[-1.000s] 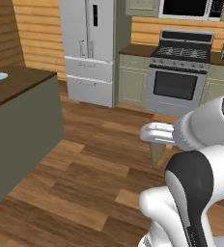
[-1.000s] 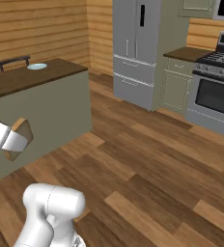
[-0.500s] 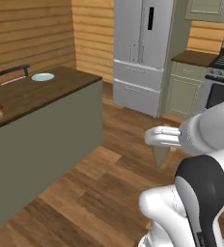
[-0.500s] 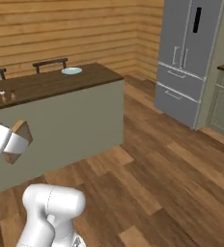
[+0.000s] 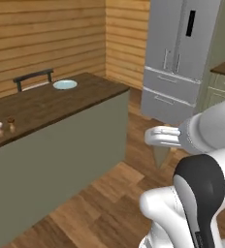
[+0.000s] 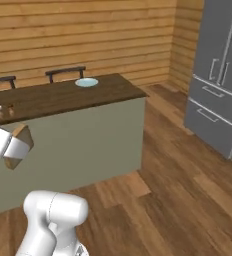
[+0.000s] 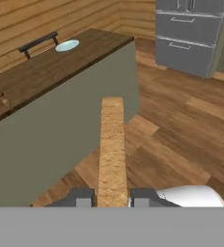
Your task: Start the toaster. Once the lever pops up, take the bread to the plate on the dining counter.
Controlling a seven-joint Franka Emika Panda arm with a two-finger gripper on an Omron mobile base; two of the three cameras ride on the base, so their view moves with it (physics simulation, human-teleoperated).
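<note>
The plate (image 5: 65, 85) sits near the far edge of the long brown-topped dining counter (image 5: 41, 106). To the right, wide wood floor (image 6: 188, 190) lies open. Over it, the fingers (image 7: 112, 198) pinch the bread (image 7: 112, 149) on edge, apart from the counter.

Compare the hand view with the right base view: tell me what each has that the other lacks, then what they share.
Hand view alone: the gripper seen along its fingers, shut on the bread edge-on.

Right base view alone: the second chair back at far left and the fridge's tall upper doors.

Both: the plate on the dining counter, a chair back behind the plate, the small shakers, the fridge drawers and the wood floor.
</note>
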